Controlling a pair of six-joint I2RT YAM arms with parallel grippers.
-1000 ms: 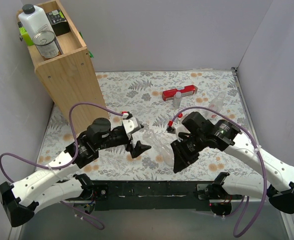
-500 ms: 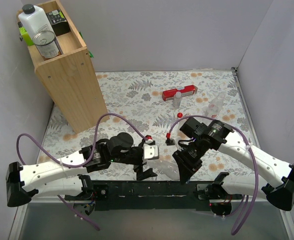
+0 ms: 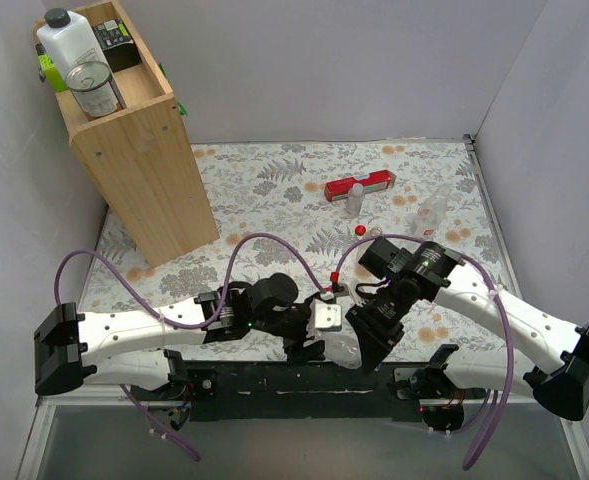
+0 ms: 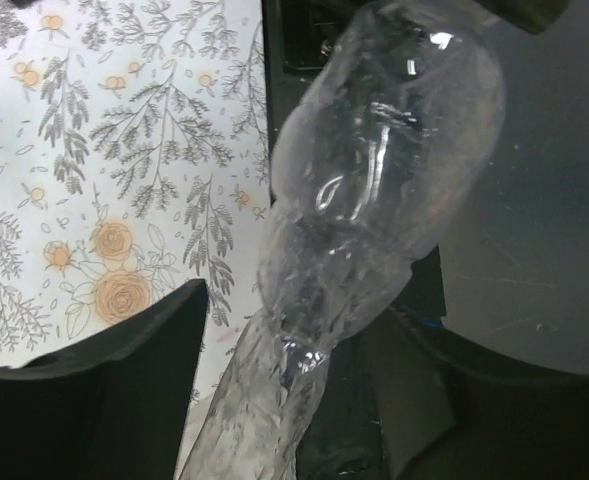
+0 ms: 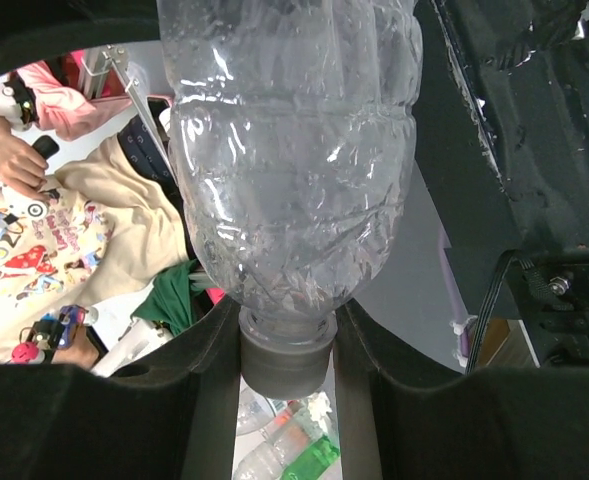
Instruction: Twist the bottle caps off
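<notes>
A crumpled clear bottle hangs over the table's near edge between my two grippers. In the right wrist view its cap, which looks grey here, sits between my fingers. My right gripper is shut on that cap and neck. My left gripper is closing around the bottle's crushed lower body. From above, the left gripper and right gripper stand close together. A loose red bottle cap lies on the cloth behind them.
A red box lies at the back with a small clear bottle against it. Another clear bottle lies at the right. A wooden shelf holding a can and a white jug stands at the back left. The black base rail runs under the grippers.
My left arm swung right and toward the near edge until it reached the bottle, and its jaws went from wide to partly closed around it. The right gripper kept its hold and drew back slightly.
</notes>
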